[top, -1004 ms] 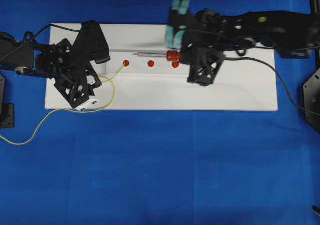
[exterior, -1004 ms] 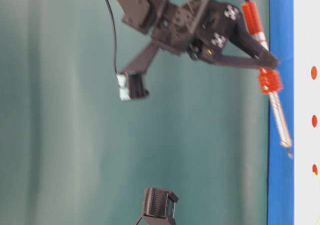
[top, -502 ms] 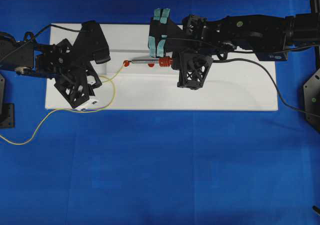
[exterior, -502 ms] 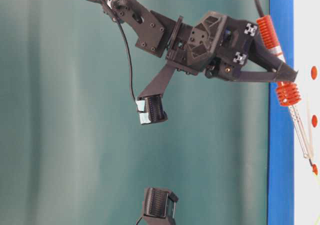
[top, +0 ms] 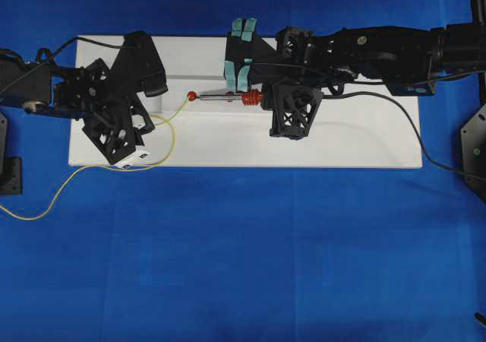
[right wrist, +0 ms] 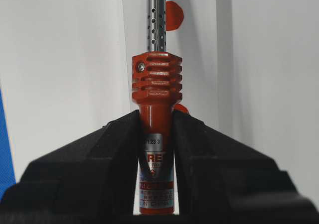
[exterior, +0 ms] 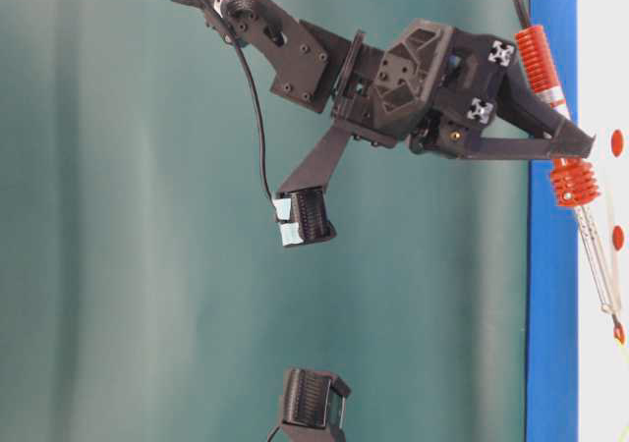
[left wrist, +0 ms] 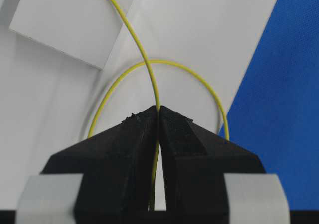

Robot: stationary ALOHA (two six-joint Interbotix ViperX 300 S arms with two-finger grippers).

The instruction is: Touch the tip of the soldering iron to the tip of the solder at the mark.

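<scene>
From my right wrist view, the soldering iron tip is cut off; contact with the solder is too small to judge.

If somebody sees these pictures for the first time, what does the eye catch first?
Probably the soldering iron with its red-orange handle, clamped in the right gripper and lying over the white board, tip by the leftmost red mark. Next, the yellow solder curling from the shut left gripper.
</scene>
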